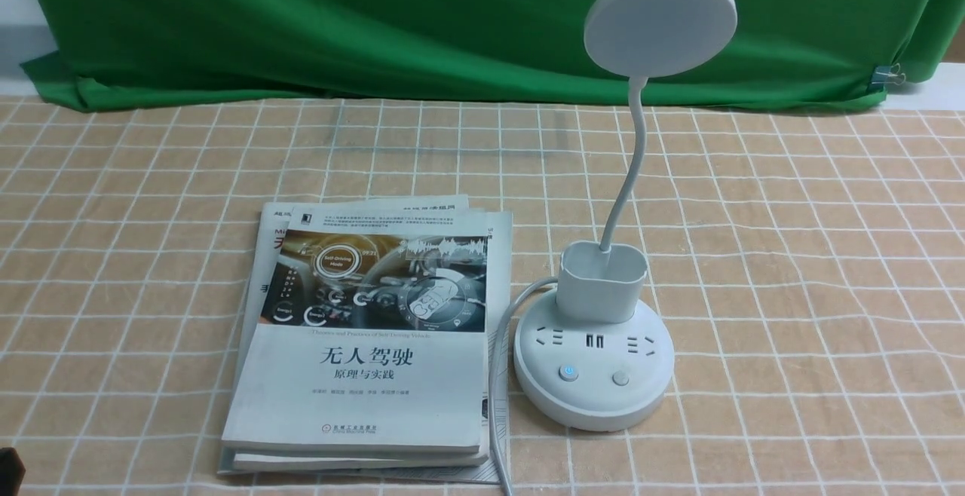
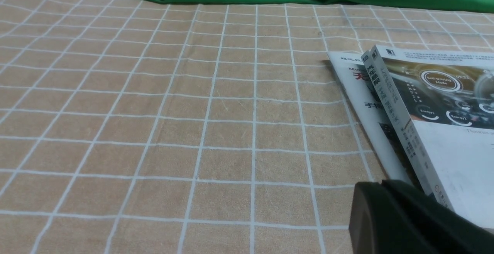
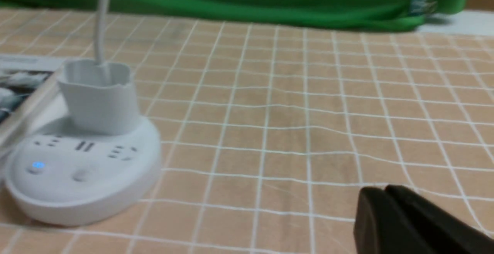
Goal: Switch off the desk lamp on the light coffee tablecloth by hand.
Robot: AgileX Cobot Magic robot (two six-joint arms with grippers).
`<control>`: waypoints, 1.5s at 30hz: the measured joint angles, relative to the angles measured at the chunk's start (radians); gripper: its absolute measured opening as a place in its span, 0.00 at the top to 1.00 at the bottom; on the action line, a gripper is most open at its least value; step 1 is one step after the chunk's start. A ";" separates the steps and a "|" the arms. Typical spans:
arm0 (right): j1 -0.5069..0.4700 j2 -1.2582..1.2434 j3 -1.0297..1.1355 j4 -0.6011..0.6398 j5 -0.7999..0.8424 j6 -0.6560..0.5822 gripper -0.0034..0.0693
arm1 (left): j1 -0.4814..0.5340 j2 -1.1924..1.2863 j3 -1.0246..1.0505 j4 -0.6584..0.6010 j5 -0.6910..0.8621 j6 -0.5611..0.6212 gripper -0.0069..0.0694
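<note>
The white desk lamp stands on the light coffee tablecloth, right of centre. Its disc head is up on a bent gooseneck above a small cup holder. The left button on the round base glows blue; the right button is unlit. In the right wrist view the lamp base is across the cloth from my right gripper, which is shut and empty. My left gripper is shut and empty, by the corner of the books.
A stack of books lies just left of the lamp, also in the left wrist view. The lamp's white cord runs between books and base to the front edge. A green backdrop cloth hangs at the back.
</note>
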 joint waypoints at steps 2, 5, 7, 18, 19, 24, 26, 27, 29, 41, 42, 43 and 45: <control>-0.003 -0.079 0.030 0.000 -0.005 -0.004 0.92 | 0.000 0.000 0.000 0.000 0.000 0.001 0.90; -0.003 -0.104 0.031 -0.001 -0.009 -0.006 0.92 | 0.000 0.000 0.000 0.000 -0.001 0.001 0.90; -0.003 -0.105 0.031 -0.001 -0.008 -0.006 0.92 | 0.000 0.000 0.000 0.000 0.000 0.001 0.90; -0.003 -0.105 0.031 0.002 -0.008 -0.006 0.90 | 0.000 0.000 0.000 0.000 0.000 0.001 0.90; -0.003 -0.105 0.031 0.002 -0.008 -0.006 0.90 | 0.000 0.000 0.000 0.000 0.000 0.001 0.90; -0.003 -0.105 0.031 0.002 -0.008 -0.006 0.89 | 0.000 0.000 0.000 0.000 0.000 0.001 0.90; -0.003 -0.105 0.031 0.002 -0.008 -0.006 0.89 | 0.000 0.000 0.000 0.000 0.000 0.001 0.90; -0.003 -0.105 0.031 0.002 -0.008 -0.006 0.89 | 0.000 0.000 0.000 0.000 0.000 0.001 0.90; -0.003 -0.105 0.031 0.002 -0.008 -0.006 0.89 | 0.000 0.000 0.000 0.000 0.000 0.001 0.90; -0.003 -0.105 0.031 0.003 -0.008 -0.006 0.84 | 0.000 0.000 0.000 0.000 0.000 0.001 0.90; -0.003 -0.105 0.031 0.003 -0.008 -0.006 0.84 | 0.000 0.000 0.000 0.000 0.000 0.001 0.90; -0.003 -0.105 0.031 0.003 -0.008 -0.006 0.83 | 0.000 0.000 0.000 0.000 0.000 0.001 0.90; -0.003 -0.105 0.031 0.003 -0.008 -0.006 0.83 | 0.000 0.000 0.000 0.000 0.000 0.001 0.90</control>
